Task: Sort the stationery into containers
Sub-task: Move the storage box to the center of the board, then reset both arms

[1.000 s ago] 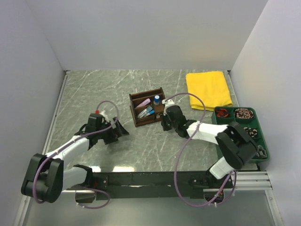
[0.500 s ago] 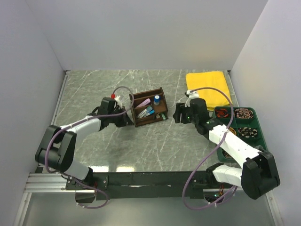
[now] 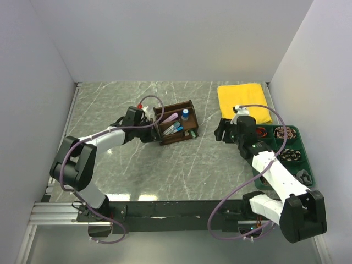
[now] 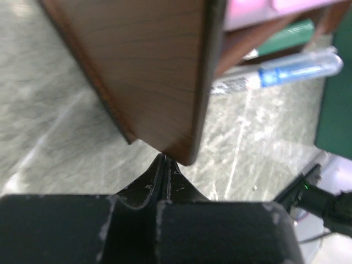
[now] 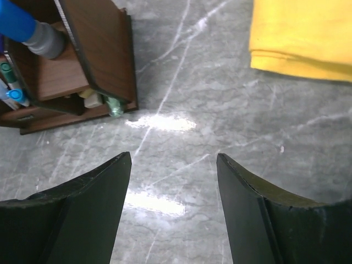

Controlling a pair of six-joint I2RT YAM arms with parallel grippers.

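Counts: one wooden organiser [image 3: 177,139], one green tray [image 3: 273,127], one yellow cloth [image 3: 243,103], two arms.

All the stationery we see sits in the organiser:
- one purple marker [image 3: 170,117] in a rear compartment
- one blue-capped bottle [image 3: 185,114], standing at the rear right
- one green-capped and one blue-capped pen [image 3: 174,128] in the middle; they are small, so the count is loose
- one tan eraser [image 5: 93,100] and one green eraser [image 5: 113,105], side by side in the low front slot

The tray is divided. Coiled bands show in at least three compartments, and the right arm covers part of it.

Left tool [image 4: 164,165]: fingers pressed together, pinching nothing. Its tips sit right at the lower corner of the organiser's left side wall. We cannot tell whether they touch it or are just beside it.

Right tool [image 5: 173,159]: fingers spread wide, holding nothing. It hangs over bare tabletop [image 3: 110,104] between the organiser and the cloth, apart from both.

Layout: the organiser is mid-table, skewed to the edges. The cloth lies folded at the far right. The tray is at the right edge, just nearer than the cloth.

The surface is grey-green marble-look with white veins, with light glare near the front edge. Plain white walls close the left, the back and the right. A metal rail carries the arm bases at the near edge.
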